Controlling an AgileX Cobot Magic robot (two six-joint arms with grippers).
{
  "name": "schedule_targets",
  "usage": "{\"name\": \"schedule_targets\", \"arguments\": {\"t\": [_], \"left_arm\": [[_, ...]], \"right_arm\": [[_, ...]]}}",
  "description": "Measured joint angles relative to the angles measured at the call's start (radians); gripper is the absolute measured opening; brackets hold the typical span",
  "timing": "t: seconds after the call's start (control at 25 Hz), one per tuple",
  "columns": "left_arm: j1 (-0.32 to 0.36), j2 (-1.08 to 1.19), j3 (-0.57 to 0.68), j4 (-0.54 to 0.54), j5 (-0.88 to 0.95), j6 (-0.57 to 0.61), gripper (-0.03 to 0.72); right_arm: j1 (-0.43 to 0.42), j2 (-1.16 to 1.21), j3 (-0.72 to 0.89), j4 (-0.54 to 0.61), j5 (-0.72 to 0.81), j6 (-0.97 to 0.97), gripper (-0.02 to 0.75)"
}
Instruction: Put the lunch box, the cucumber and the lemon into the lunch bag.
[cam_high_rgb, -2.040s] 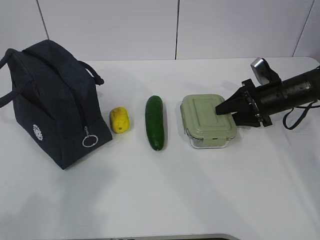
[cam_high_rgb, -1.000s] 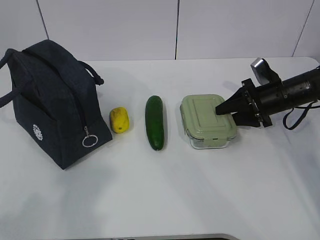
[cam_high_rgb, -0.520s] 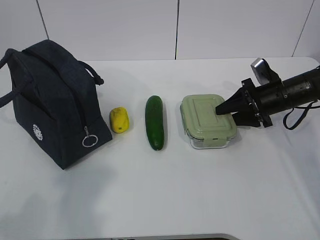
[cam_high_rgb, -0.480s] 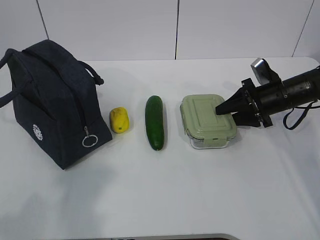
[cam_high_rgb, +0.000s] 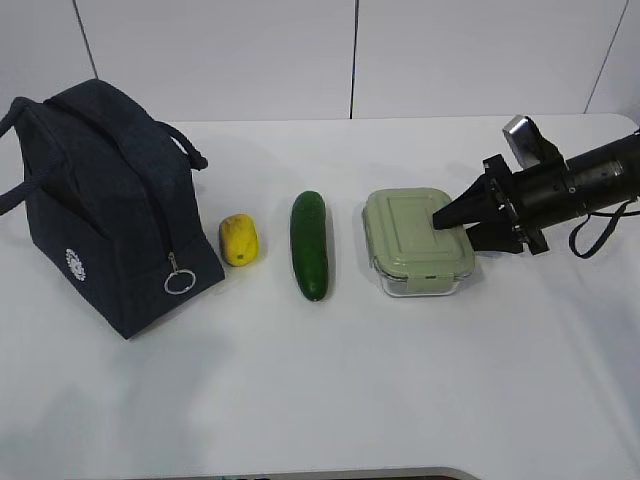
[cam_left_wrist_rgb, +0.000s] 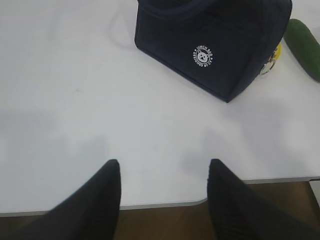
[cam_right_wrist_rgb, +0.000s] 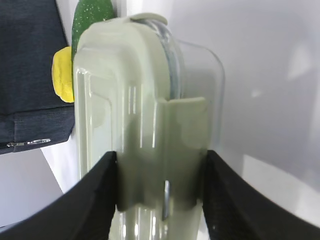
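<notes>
The lunch bag (cam_left_wrist_rgb: 215, 45) bears a round white logo (cam_left_wrist_rgb: 203, 56) reading "LUNCH BAG".

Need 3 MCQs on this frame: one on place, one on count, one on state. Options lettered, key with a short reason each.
1. What lies between the lemon and the lunch box on the table?
A. the cucumber
B. the lunch bag
C. a spoon

2. How many of the three items to pack are outside the lunch bag?
A. one
B. two
C. three

3. What is the right gripper doing?
A. hanging open over bare table
B. closed on the end of the lunch box
C. holding the cucumber

Key:
1 A, the cucumber sits in the middle of the row in the exterior view.
2 C, lemon, cucumber and lunch box all rest on the table beside the bag.
3 B, the right wrist view shows a finger pressed on each side of the box's clip end.
</notes>
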Motion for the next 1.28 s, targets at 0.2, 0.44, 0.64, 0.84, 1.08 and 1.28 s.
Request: {"name": "schedule_targets", "arguments": {"t": [0.2,0.44,0.64,0.84,1.08,1.28], "left_arm": [[0.000,0.000,0.000,0.000,0.000,0.000,0.388],[0.000,0.000,0.000,0.000,0.000,0.000,0.388],[0.000,0.000,0.000,0.000,0.000,0.000,0.388],[0.000,0.000,0.000,0.000,0.000,0.000,0.388],[0.000,0.000,0.000,0.000,0.000,0.000,0.388],[0.000,0.000,0.000,0.000,0.000,0.000,0.388]], "right_arm": [[0.000,-0.023,0.000,-0.030,-0.016,0.016,0.385],[0.002,-0.031,0.000,-0.043,-0.019,0.043,0.384],[0.002,-0.042,0.000,-0.053,-0.026,0.051,0.383],[0.002,-0.047,0.000,-0.053,-0.028,0.056,0.380],[0.002,-0.047,0.000,-0.053,-0.030,0.072,0.380],[0.002,-0.047,0.000,-0.055,-0.033,0.090,0.379]]}}
